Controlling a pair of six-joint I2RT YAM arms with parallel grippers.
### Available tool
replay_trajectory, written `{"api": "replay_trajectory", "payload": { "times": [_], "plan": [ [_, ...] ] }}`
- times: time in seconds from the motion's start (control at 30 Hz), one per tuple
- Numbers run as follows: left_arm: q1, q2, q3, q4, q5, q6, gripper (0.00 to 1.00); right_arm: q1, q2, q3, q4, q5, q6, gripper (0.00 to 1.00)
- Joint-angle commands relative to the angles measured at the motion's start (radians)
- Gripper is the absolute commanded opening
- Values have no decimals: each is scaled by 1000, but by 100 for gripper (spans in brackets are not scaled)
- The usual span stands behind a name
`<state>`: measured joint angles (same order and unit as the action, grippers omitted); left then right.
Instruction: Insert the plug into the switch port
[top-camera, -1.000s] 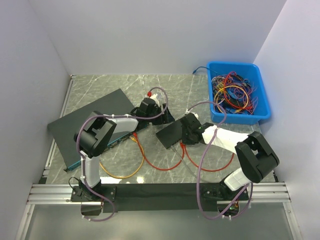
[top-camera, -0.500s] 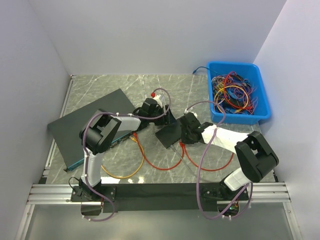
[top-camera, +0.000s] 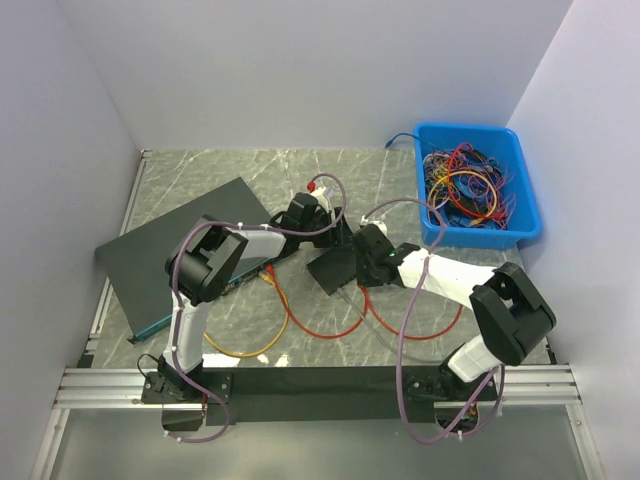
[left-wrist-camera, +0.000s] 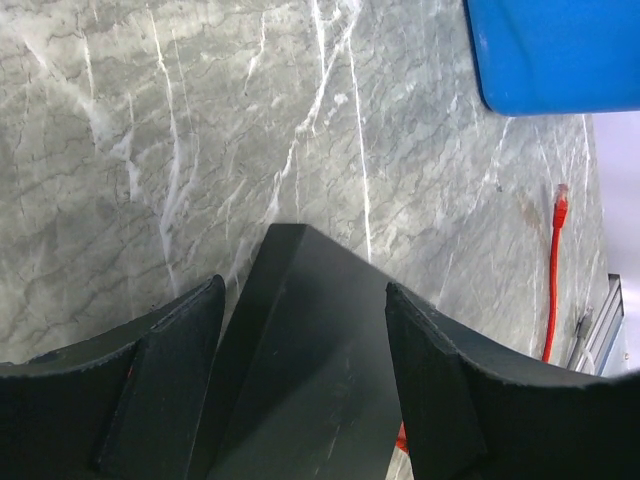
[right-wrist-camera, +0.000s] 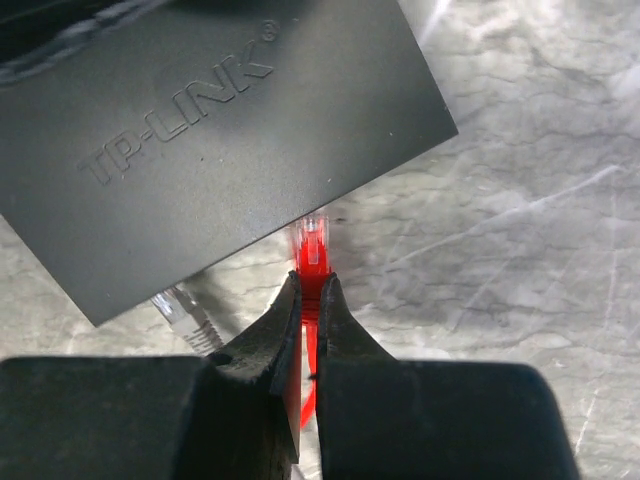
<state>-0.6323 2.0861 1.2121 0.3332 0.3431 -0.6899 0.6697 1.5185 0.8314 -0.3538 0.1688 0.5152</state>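
The small black TP-LINK switch (top-camera: 335, 268) lies mid-table and fills the top of the right wrist view (right-wrist-camera: 220, 140). My right gripper (right-wrist-camera: 310, 282) is shut on the red plug (right-wrist-camera: 315, 250). The plug's clear tip sits at the switch's near edge, and I cannot tell if it is inside a port. Its red cable (top-camera: 330, 330) loops towards me. My left gripper (left-wrist-camera: 303, 290) is open with its fingers either side of the switch's corner (left-wrist-camera: 310, 350). In the top view the left gripper (top-camera: 328, 235) is at the switch's far side and the right gripper (top-camera: 365, 268) at its right edge.
A large black switch (top-camera: 170, 250) lies at the left. A blue bin (top-camera: 478, 185) of tangled cables stands at the back right. An orange cable (top-camera: 245, 345) loops near the front. A grey plug (right-wrist-camera: 185, 310) lies by the small switch's edge. Another red plug (left-wrist-camera: 560, 205) lies near the bin.
My left gripper has moved right, onto the small switch's far corner. My right gripper, with the red plug, has shifted slightly left and away against the switch.
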Motion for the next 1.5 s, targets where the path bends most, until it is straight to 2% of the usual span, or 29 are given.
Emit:
{"api": "replay_trajectory", "payload": {
  "times": [0.0, 0.33, 0.63, 0.9, 1.07, 1.47],
  "plan": [
    [-6, 23, 17, -31, 8, 39, 72, 34, 9, 64, 16, 29, 3, 0],
    [-10, 15, 17, -80, 28, 116, 70, 47, 91, 86, 22, 29, -24, 0],
    [-10, 8, 15, -144, -16, 181, 69, 56, 153, 123, -8, 67, -78, 0],
    [-4, -9, -3, -166, -30, 214, 68, 137, 215, 230, -43, 133, -128, 0],
    [19, -35, -42, -171, -9, 233, 67, 205, 253, 301, -57, 155, -159, 0],
    [23, -70, -152, -135, -13, 210, 67, 209, 286, 316, -27, 195, -172, 0]
  ]
}}
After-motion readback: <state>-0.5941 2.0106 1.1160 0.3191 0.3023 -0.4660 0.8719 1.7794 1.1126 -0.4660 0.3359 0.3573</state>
